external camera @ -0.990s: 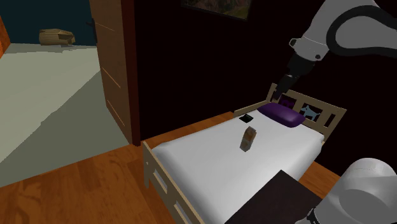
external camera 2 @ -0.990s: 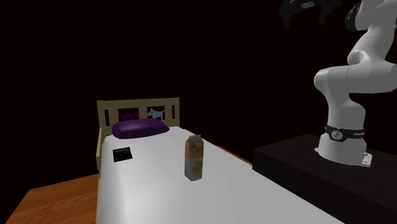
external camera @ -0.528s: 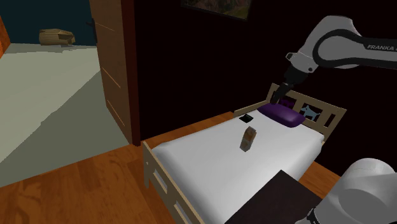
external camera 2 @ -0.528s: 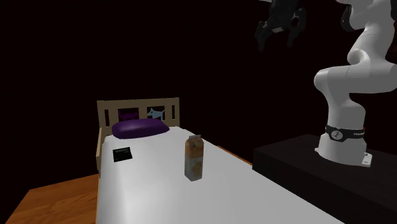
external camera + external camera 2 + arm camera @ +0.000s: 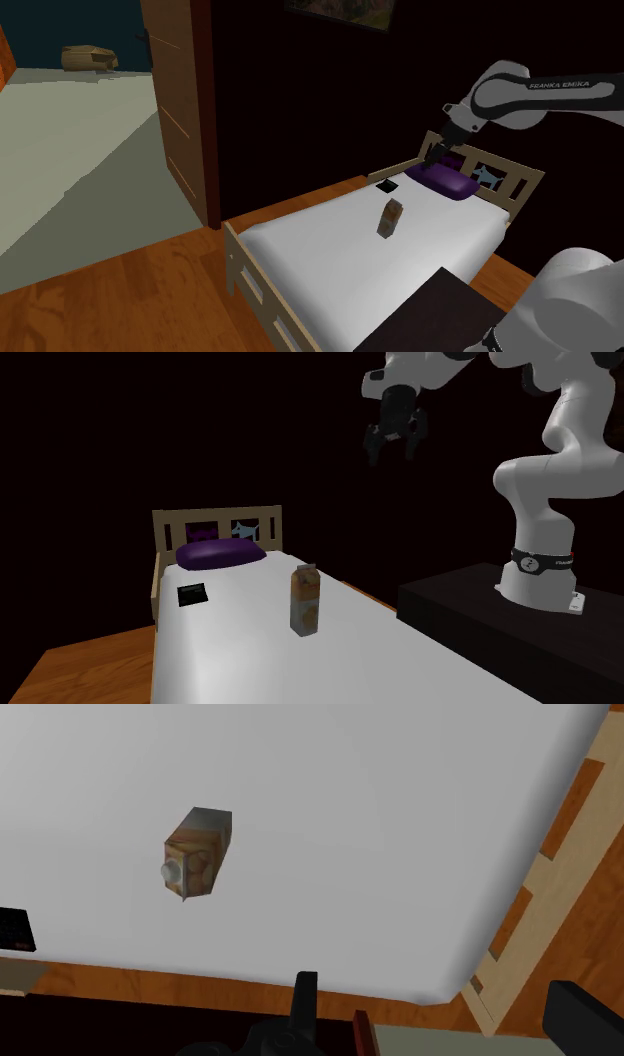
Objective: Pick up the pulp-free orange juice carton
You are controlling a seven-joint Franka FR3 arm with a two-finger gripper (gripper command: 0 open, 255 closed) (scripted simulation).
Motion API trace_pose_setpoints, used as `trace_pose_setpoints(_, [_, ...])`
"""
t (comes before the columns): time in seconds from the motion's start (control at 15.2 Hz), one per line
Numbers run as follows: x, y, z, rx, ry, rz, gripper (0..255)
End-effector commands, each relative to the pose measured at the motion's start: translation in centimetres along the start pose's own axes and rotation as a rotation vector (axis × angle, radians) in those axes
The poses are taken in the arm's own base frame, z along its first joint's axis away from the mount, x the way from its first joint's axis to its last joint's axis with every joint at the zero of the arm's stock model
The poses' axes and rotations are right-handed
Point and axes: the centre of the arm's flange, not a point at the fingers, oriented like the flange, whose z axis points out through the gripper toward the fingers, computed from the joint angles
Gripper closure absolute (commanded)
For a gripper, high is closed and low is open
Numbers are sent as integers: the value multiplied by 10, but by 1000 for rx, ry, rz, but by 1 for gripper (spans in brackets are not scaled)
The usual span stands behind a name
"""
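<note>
At the left edge of the shoulder view a brown wooden door [image 5: 185, 100] is seen standing open, with pale floor beyond it and orange wood floor [image 5: 120, 300] in front of it. Further right a bed [image 5: 330, 260] with a white mattress and a light wooden frame is shown. The orange juice carton [image 5: 391, 217] is placed upright about midway along the mattress, apart from every edge and touched by nothing. A small flat black item [image 5: 387, 185] is laid near the mattress corner at the headboard end, and a purple pillow [image 5: 445, 180] is set beside it against the slatted headboard [image 5: 510, 180]. The gripper [image 5: 428, 158] is held in the air on the robot's side of the bed, well apart from the carton, with the dark stand [image 5: 430, 315] at the lower right. In the second exterior view the black item [image 5: 191, 593], the pillow [image 5: 220, 554], the carton [image 5: 306, 599] and the gripper [image 5: 393, 452] are met in that order, the gripper being hung high over the mattress [image 5: 250, 652]. Its fingers [image 5: 305, 994] are seen spread apart with nothing between them, and the carton [image 5: 197, 854] is viewed from above, cap upward, far beyond the gripper [image 5: 440, 1019].
</note>
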Motion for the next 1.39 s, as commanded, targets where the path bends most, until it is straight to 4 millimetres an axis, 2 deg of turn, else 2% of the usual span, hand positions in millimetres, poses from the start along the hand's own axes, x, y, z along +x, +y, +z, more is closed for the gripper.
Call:
trace_pose_setpoints(0.0, [1, 23, 20, 24, 11, -2, 0])
trace_pose_setpoints(0.66, [7, 134, 117, 156, 62, -6, 0])
trace_pose_setpoints(1.32, [19, 231, 227, 287, 112, -10, 0])
